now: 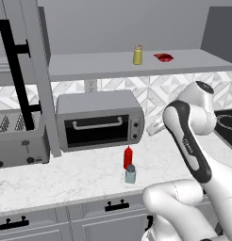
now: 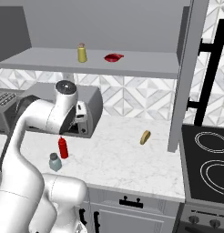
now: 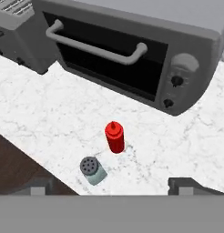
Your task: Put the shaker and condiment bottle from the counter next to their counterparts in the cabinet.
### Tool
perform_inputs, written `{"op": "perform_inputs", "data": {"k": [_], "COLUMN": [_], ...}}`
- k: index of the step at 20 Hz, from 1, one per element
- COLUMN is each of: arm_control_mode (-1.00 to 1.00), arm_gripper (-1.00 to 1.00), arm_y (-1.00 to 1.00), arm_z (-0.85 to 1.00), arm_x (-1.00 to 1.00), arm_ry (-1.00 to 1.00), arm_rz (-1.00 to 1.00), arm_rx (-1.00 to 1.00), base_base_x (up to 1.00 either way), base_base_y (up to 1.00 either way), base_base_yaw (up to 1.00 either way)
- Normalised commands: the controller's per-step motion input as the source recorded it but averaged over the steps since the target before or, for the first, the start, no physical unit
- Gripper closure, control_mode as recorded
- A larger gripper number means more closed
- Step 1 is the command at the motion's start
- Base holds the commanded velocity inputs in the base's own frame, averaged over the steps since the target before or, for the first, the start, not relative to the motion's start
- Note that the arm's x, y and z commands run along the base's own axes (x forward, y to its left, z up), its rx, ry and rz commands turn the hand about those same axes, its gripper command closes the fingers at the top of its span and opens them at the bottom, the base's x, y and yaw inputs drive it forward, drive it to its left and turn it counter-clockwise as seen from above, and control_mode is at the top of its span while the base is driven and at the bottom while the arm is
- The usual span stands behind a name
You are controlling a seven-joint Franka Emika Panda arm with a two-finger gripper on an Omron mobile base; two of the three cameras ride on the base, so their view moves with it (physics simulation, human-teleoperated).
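While our fingers [image 3: 111, 185] hang spread apart and empty above the bench [image 1: 66, 176], we see the shaker [image 3: 92, 170] just beside the condiment bottle [image 3: 114, 136]. Behind both stands the toaster oven [image 1: 99, 120] (a toaster [image 1: 19, 136] sits left of it).

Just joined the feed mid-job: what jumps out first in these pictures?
A red condiment bottle and a small blue-grey shaker stand close together on the marbled counter, in front of the silver toaster oven. Above, on the grey cabinet shelf, stand a yellow shaker and a flat red condiment thing. The open gripper hovers over the counter pair.
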Motion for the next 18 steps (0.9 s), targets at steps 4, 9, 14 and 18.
{"op": "perform_inputs", "data": {"k": [4,9,14,18], "arm_control_mode": [-1.0,-1.0,-1.0,-1.0], "arm_gripper": [-1.0,-1.0,-1.0,-1.0], "arm_y": [-0.01,0.0,-0.07,-0.05], "arm_z": [-0.61,-0.21,-0.24,-0.43], "arm_x": [-0.28,0.0,0.01,0.06], "arm_ry": [-0.09,-0.05,-0.2,-0.24], "arm_rz": [0.41,0.15,0.06,0.18], "arm_rx": [0.18,0.06,0.0,0.02], "base_base_x": [0.0,0.0,0.0,0.0], "base_base_y": [0.0,0.0,0.0,0.0], "base_base_yaw": [0.0,0.0,0.0,0.0]}}
